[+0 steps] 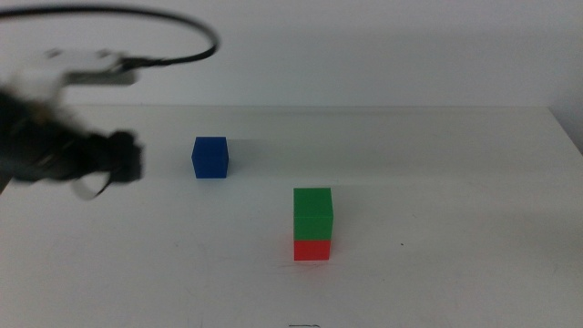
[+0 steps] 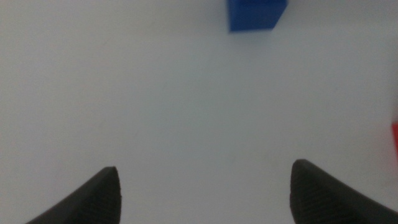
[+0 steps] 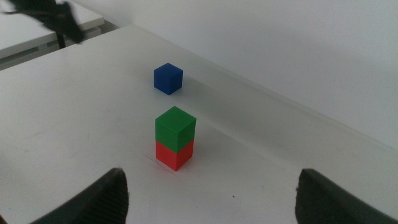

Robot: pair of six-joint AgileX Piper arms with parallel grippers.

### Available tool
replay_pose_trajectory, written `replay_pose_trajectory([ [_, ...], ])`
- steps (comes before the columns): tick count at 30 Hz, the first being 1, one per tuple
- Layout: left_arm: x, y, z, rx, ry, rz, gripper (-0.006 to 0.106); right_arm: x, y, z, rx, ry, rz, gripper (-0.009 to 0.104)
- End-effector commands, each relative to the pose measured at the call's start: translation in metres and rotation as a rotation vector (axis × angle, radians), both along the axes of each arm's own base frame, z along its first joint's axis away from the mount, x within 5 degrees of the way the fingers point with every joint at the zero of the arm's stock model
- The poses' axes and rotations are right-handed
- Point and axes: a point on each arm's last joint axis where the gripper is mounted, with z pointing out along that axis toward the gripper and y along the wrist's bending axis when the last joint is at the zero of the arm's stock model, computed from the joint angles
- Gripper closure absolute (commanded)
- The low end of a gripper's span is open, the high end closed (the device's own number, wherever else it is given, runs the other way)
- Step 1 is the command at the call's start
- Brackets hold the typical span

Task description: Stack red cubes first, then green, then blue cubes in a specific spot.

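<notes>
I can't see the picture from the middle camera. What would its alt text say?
A green cube sits stacked on a red cube on a white table, with a blue cube standing apart behind and to the left. The left gripper, blurred, reaches in from the left toward the blue cube.

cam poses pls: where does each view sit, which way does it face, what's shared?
Middle: overhead, looking forward and down at the table; left end effector enters from the left.
Left wrist: on the left arm, facing the blue cube; own jaws spread.
Right wrist: on the right arm, facing the green cube on the red cube.
Shared: blue cube.
</notes>
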Motion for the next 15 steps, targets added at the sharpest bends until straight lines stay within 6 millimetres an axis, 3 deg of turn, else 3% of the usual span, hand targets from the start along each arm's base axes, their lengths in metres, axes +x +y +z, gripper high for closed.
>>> replay_pose_trajectory([
  [1, 0.028, -0.014, 0.014, -0.019, -0.053, -0.018, 0.008, 0.002, 0.0, 0.013, 0.031, -0.081, -0.008, 0.004],
  [5, 0.076, -0.037, 0.011, -0.01, -0.008, -0.054, 0.008, 0.002, 0.0, 0.013, 0.031, -0.081, -0.008, 0.004],
  [9, 0.124, -0.057, -0.006, -0.004, 0.058, -0.071, 0.008, 0.002, 0.0, 0.013, 0.031, -0.081, -0.008, 0.004],
  [15, 0.171, -0.076, -0.024, -0.008, 0.099, -0.079, 0.008, 0.002, 0.0, 0.013, 0.031, -0.081, -0.008, 0.004],
])
